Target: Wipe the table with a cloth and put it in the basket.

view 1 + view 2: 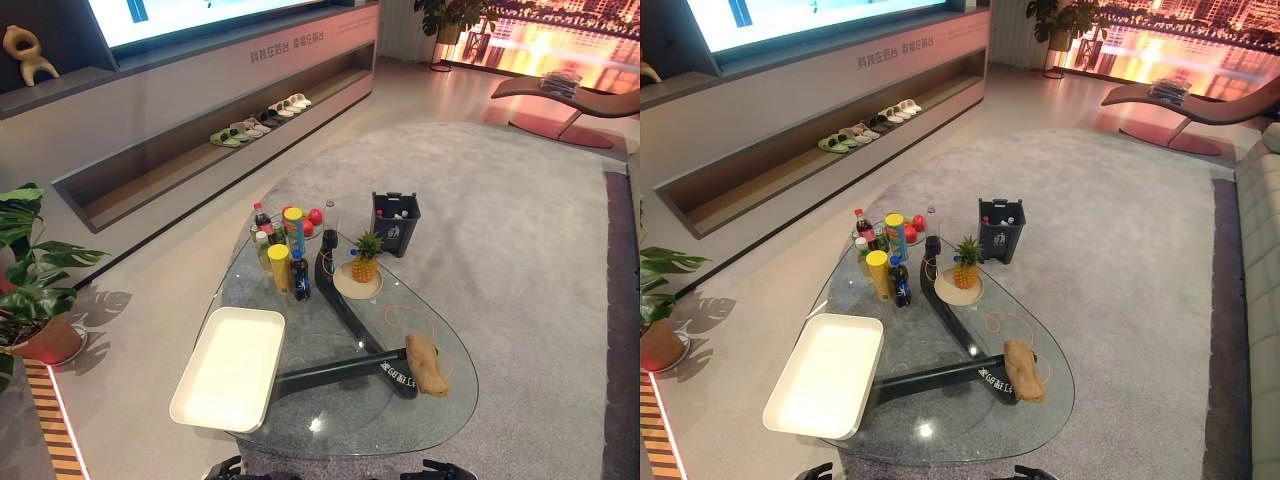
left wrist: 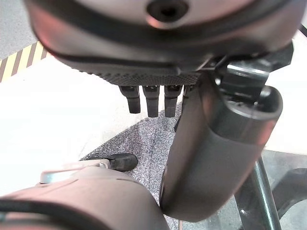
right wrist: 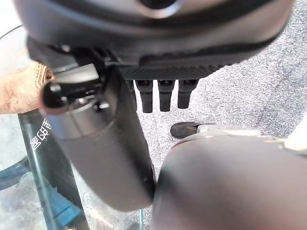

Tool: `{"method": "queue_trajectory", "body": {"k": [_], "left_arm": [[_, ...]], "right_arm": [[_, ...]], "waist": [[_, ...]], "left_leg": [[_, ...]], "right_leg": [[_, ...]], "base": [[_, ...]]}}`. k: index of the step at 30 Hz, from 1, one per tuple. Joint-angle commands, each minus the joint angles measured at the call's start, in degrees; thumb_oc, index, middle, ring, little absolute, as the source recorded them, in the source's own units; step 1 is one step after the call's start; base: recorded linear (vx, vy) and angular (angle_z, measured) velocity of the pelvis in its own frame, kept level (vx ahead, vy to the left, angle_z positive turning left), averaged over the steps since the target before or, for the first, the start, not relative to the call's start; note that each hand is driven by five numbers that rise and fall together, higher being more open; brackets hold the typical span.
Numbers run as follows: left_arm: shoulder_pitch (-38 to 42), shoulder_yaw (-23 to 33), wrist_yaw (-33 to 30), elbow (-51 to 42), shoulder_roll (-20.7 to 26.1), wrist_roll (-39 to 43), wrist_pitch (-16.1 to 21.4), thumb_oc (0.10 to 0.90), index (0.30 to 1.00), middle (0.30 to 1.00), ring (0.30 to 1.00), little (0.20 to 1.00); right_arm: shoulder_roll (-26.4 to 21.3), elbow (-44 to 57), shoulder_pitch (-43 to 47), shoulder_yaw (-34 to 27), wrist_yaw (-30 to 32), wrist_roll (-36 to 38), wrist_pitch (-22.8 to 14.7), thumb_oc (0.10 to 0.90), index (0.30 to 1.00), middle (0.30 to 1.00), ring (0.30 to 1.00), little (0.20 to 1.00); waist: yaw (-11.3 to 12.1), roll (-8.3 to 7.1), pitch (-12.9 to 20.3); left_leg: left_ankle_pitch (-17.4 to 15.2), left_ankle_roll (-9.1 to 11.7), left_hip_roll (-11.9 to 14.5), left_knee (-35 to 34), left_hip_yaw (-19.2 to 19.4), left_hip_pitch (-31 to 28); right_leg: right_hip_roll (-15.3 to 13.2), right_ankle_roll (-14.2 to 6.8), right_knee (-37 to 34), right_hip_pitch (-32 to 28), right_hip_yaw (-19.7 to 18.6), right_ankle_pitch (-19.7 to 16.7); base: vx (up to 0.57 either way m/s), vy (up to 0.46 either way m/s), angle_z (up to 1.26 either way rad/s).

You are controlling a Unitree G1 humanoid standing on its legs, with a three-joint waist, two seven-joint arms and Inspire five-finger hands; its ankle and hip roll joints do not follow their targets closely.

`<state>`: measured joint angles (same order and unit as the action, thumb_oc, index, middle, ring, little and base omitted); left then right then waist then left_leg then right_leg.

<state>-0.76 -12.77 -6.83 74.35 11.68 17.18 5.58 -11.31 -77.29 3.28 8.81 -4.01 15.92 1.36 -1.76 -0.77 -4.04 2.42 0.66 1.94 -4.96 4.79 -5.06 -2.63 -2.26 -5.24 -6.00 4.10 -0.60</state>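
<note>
The tan cloth (image 1: 427,363) lies bunched at the glass surface's (image 1: 330,405) right near edge, handiest for the right hand (image 3: 163,72); the white basket (image 1: 228,368) sits empty at the left near edge, ready to receive it; right hand and left hand (image 2: 153,72) hang with fingers loose, holding nothing.
</note>
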Motion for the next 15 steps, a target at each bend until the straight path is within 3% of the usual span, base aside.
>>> {"method": "queue_trajectory", "body": {"k": [1,9,12,15], "left_arm": [[3.3,-0.9,-0.6,2.4,-2.0,0.1,1.8,0.800,0.900,0.900,0.900,0.900],[3.3,-1.5,-0.9,1.8,-2.1,0.5,1.9,0.800,0.900,0.900,0.900,0.900],[3.1,-1.6,-1.1,1.1,-2.0,0.0,1.3,0.800,0.900,0.900,0.900,0.900],[3.3,-2.0,-0.8,0.1,-0.8,-0.6,0.2,0.800,0.900,0.900,0.900,0.900]], "right_arm": [[-1.0,-4.4,0.1,0.9,-0.4,0.1,1.4,0.800,0.900,0.900,0.900,0.900],[-1.0,-4.3,0.3,1.4,0.3,-0.5,0.3,0.800,0.900,0.900,0.900,0.900],[-1.5,-2.6,0.5,2.8,6.2,-10.2,-6.7,0.800,0.900,0.900,0.900,0.900],[-2.8,0.9,1.9,5.4,8.5,-13.2,-9.5,0.800,0.900,0.900,0.900,0.900]], "waist": [[0.8,-0.34,-2.1],[0.9,-0.22,-2.2],[1.1,-0.28,-2.2],[1.6,-0.63,-2.6]], "left_leg": [[-3.1,-0.8,-1.4,0.0,-1.4,-1.0],[-3.0,-0.7,-1.4,0.0,-1.6,-0.8],[-3.0,-0.7,-1.4,0.0,-1.7,-0.8],[-2.9,-0.6,-1.4,0.0,-2.0,-0.7]], "right_leg": [[-1.3,-1.8,0.2,0.7,0.4,-2.2],[-1.4,-1.8,0.2,0.8,0.7,-2.2],[-1.4,-1.9,0.2,0.7,0.8,-2.2],[-1.5,-2.0,0.2,0.7,1.1,-2.3]], "base": [[0.00,0.000,0.00],[0.00,0.000,0.00],[0.00,0.000,0.00],[0.01,-0.025,0.02]]}}
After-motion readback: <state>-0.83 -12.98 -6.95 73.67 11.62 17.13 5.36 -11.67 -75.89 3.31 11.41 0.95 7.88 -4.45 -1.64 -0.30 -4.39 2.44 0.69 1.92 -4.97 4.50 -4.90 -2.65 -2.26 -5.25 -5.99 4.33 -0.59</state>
